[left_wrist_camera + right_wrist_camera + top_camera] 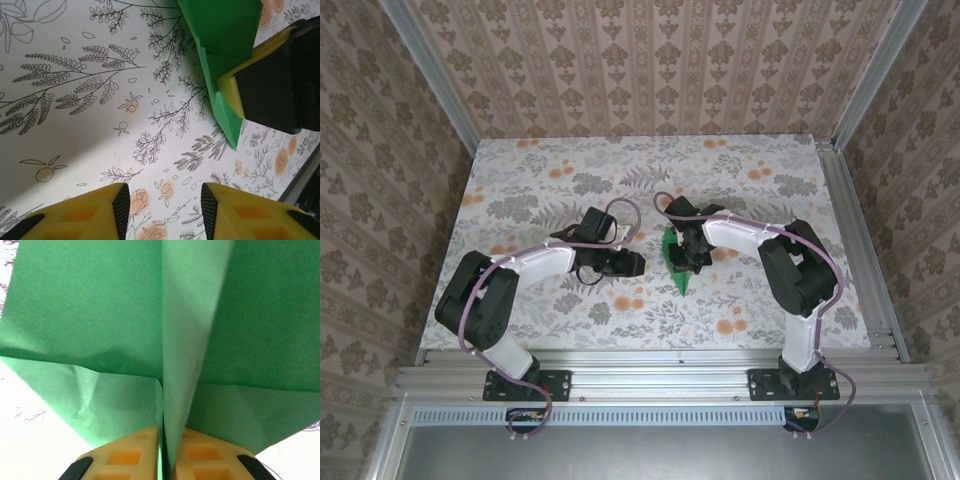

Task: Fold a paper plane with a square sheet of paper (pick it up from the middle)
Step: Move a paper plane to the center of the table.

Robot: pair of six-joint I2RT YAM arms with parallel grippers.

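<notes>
Top external view: the left gripper [628,263] sits just left of the paper plane [677,275], fingers parted and empty. The right gripper [691,260], at the plane's right, pinches its centre crease narrowly. Judged step: finishing the fold. The next move likely requires releasing without disturbing the wings.

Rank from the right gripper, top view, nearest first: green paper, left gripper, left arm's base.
1. The green paper: pinched in the right gripper's fingers.
2. The left gripper: just to its left.
3. The left arm's base: bottom left of view.
</notes>
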